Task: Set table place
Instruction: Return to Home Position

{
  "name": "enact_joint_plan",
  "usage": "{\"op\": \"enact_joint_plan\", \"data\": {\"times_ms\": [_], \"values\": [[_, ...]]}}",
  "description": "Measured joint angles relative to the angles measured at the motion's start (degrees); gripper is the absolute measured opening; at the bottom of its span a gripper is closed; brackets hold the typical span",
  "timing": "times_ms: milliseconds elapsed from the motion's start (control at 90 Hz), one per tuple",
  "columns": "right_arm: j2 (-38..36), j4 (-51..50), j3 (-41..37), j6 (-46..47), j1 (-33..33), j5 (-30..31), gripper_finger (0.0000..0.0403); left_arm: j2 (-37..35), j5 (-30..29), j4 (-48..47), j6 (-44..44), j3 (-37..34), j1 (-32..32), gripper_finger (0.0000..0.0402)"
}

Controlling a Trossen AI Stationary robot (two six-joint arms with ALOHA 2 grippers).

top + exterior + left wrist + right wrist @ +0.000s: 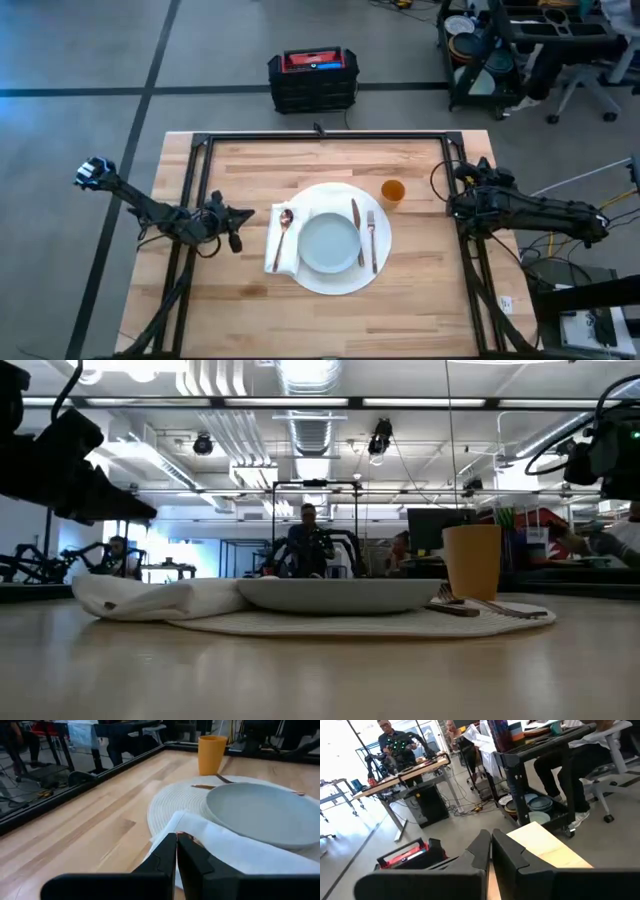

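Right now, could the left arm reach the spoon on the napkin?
Probably yes: the left tool, shut, hangs close to the white napkin, and nothing stands between it and the spoon lying there.

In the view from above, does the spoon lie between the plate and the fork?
No, the spoon lies on the napkin, across the plate from the fork.

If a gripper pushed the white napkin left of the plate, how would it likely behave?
The napkin would probably bunch rather than slide whole: the low view shows it in soft, rumpled folds. It looks light, so the spoon resting on it would likely shift with it. Its edge overlaps the mat, which might drag.
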Motion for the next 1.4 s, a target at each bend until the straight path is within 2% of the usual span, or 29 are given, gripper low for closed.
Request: {"op": "enact_joint_plan", "data": {"times_ms": [144, 211, 311, 411, 622, 700, 789, 833, 989, 1400], "values": [[0.0, 0.0, 0.0, -0.3, 0.0, 0.0, 0.0000, 0.2, 0.1, 0.0, -1.1, 0.0, 0.5, 0.0000], [0.0, 0.0, 0.0, -0.4, 0.0, 0.0, 0.0000, 0.3, 2.3, 0.3, -2.1, 0.0, 1.7, 0.0000], [0.0, 0.1, 0.0, -0.5, 0.0, 0.0, 0.0000, 1.5, 13.6, 1.1, -2.6, 0.0, 5.3, 0.0000], [0.0, 0.2, 0.0, -1.0, 0.0, 0.0, 0.0000, 3.4, 25.2, 1.4, 2.4, 0.0, 10.4, 0.0000], [0.0, 0.3, 0.0, -1.1, 0.0, 0.0, 0.0000, 4.9, 27.9, 8.9, 3.0, 0.0, 21.8, 0.0000], [0.0, 0.3, 0.0, -1.1, 0.0, 0.0, 0.0000, 4.0, 32.9, 8.6, 3.4, 0.0, 24.9, 0.0000], [0.0, 0.3, 0.0, -1.1, 0.0, 0.0, 0.0000, 2.8, 41.9, 9.0, 7.7, 0.0, 28.0, 0.0000], [0.0, 0.3, 0.0, -1.5, 0.0, 0.0, 0.0000, 2.2, 44.6, 9.0, 9.2, 0.0, 29.6, 0.0000], [0.0, 0.4, 0.0, -1.9, 0.0, 0.0, 0.0000, -0.1, 44.5, 8.0, 8.6, 0.0, 34.1, 0.0000], [0.0, 0.9, 0.0, -5.5, 0.0, 0.0, 0.0000, -9.4, 44.6, 2.0, 8.7, 0.0, 34.1, 0.0000]]}}
